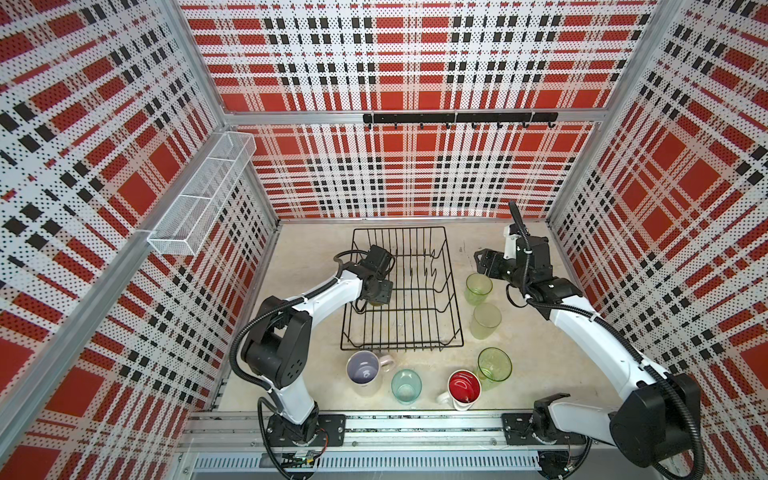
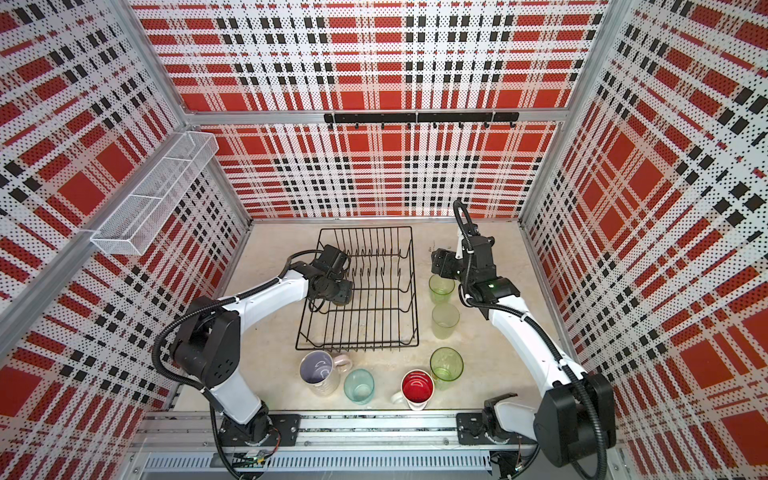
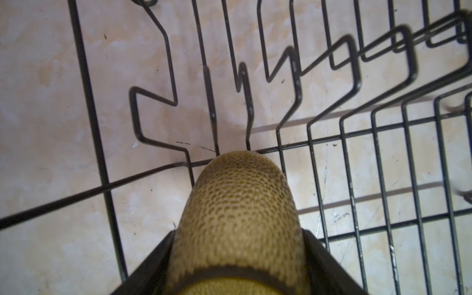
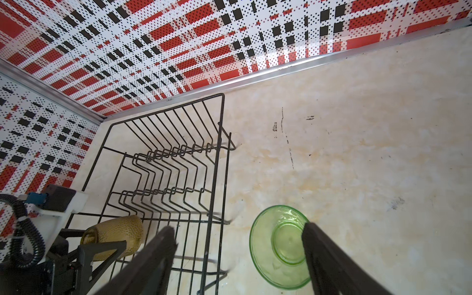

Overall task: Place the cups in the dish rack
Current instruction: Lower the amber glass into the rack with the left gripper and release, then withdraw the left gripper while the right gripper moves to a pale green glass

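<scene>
opening around the amber cup [image 3: 240,204] across its textured wall, the left gripper [image 1: 376,296] is releasing it inside the rack [image 1: 402,347], below frame centre in both top views. it is appearing light, rigid, grippy. the right gripper [image 4: 237,228] is hovering, jaws apart, above a slick green cup [image 4: 278,245].

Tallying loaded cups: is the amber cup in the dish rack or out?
In: the amber cup, tipped sideways, is within the dish rack walls, left gripper jaws releasing it.

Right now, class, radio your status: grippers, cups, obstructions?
Left gripper releasing amber cup, inside dish rack. Right gripper open near green tumbler. Rack prongs just beyond cup.
</scene>
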Robot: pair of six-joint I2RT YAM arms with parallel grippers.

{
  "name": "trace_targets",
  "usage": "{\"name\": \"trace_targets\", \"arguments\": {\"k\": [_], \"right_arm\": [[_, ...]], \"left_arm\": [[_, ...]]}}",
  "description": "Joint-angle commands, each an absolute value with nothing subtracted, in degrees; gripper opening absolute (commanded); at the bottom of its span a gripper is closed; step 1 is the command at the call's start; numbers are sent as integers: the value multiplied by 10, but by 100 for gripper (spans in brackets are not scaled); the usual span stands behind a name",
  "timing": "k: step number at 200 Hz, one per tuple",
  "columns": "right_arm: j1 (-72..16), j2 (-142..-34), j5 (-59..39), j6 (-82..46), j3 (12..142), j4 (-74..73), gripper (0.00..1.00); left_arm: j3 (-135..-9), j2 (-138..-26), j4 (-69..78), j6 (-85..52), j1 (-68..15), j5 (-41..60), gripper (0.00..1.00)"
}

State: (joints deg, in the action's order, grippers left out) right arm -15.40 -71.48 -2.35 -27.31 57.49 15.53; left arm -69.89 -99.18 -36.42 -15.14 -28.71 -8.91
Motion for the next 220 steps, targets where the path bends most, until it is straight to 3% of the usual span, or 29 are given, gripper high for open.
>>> {"name": "trace_targets", "arguments": {"k": [1, 29, 66, 118, 141, 174, 220], "right_arm": [[-152, -711, -17, -273, 587, 161, 82], [-152, -719, -20, -273, 590, 168, 82], [-153, -757, -78, -256, 614, 190, 80], [-154, -777, -76, -251, 613, 195, 80], [-154, -789, -52, -246, 611, 196, 80], [-140, -800, -37, -235, 603, 179, 81], [-22, -788, -71, -238, 599, 182, 81]], "left_arm": [[-714, -996, -374, -150, -292, -92, 78], [-722, -978, -370, -154, -295, -95, 89], [-746, -931, -362, -161, -298, -92, 91], [-776, -839, -326, -154, -286, -115, 94], [-751, -787, -258, -164, -253, -129, 96], [-619, -707, -90, -237, -184, -85, 99], [-559, -672, -21, -287, -92, 2, 99]]}}
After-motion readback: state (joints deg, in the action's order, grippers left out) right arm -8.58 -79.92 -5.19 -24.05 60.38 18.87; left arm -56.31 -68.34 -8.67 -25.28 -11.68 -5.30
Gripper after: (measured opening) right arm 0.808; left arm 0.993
